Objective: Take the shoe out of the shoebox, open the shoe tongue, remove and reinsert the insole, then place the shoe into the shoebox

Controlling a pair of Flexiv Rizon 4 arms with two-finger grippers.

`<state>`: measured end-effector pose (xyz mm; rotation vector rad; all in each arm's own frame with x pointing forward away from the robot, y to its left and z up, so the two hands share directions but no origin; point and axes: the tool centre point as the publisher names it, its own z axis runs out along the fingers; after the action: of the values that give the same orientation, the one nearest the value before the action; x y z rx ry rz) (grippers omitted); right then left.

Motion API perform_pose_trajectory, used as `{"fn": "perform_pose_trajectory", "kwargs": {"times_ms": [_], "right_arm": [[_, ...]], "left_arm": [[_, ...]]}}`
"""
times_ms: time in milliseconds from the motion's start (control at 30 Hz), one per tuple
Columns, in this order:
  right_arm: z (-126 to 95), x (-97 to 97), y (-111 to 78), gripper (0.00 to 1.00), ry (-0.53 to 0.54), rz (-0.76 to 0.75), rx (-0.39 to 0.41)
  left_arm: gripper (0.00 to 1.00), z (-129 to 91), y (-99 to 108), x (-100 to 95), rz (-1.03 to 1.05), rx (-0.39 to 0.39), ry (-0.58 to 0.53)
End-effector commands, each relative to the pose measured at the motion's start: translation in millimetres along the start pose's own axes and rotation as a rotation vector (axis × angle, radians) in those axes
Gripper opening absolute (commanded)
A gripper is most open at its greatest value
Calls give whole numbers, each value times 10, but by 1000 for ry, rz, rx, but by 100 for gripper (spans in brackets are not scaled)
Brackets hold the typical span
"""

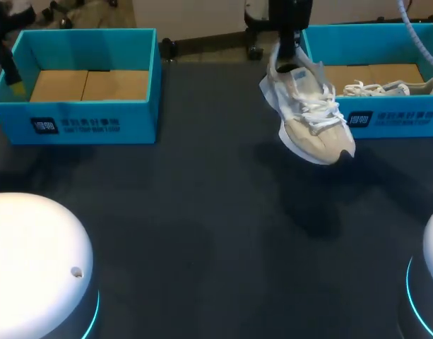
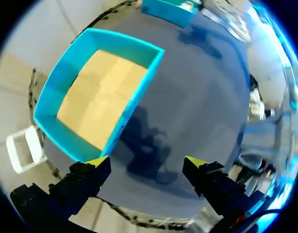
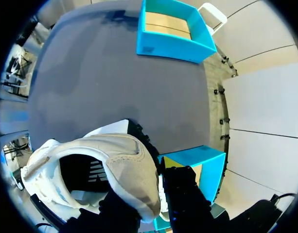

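The shoe (image 1: pixel 311 113) is held above the table (image 1: pixel 202 212), just outside the right-hand shoebox (image 1: pixel 400 120), toe tilted down. The right jaws are clamped on its heel collar, presumably so the tongue is left reachable. The left jaws are spread empty, well apart from that shoebox.

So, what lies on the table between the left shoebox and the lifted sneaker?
Nothing. In the head view, the stretch of dark table between the left teal shoebox and the beige sneaker is bare.
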<state>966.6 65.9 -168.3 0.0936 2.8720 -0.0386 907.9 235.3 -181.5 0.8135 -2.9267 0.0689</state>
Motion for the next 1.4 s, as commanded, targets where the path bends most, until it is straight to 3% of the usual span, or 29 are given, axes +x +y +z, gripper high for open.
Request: {"fn": "perform_pose_trajectory", "kwargs": {"times_ms": [33,167,200,267,433,467,500,600,733,867,1233,1400], "right_arm": [[-12,27,-24,0,-5,0,-5],[-12,27,-24,0,-5,0,-5],[-12,27,-24,0,-5,0,-5],[-17,-159,-150,0,-30,16,12],[-88,-665,-494,0,-78,49,24],[-88,-665,-494,0,-78,49,24],[-102,-846,-594,0,-81,47,13],[-86,-1053,-679,0,-82,42,16],[-16,-1335,-795,0,-89,15,21],[-7,-1597,-858,0,-81,50,59],[-7,-1597,-858,0,-81,50,59],[127,-2000,-1387,0,-48,151,47]], "left_arm": [[100,-11,-48,-8,-468,-56,-45],[100,-11,-48,-8,-468,-56,-45],[100,-2,-100,-79,-580,-56,-38],[100,-34,-146,-234,-811,-27,28],[100,-115,-100,-429,-1065,62,33],[100,-115,-100,-429,-1065,62,33],[100,-128,-72,-473,-1148,90,39],[100,-134,-36,-548,-1199,113,81],[100,-126,-28,-644,-1286,127,32],[100,-142,-31,-729,-1312,85,22],[100,-142,-31,-729,-1312,85,22],[100,-142,-31,-729,-1312,85,22]]}}
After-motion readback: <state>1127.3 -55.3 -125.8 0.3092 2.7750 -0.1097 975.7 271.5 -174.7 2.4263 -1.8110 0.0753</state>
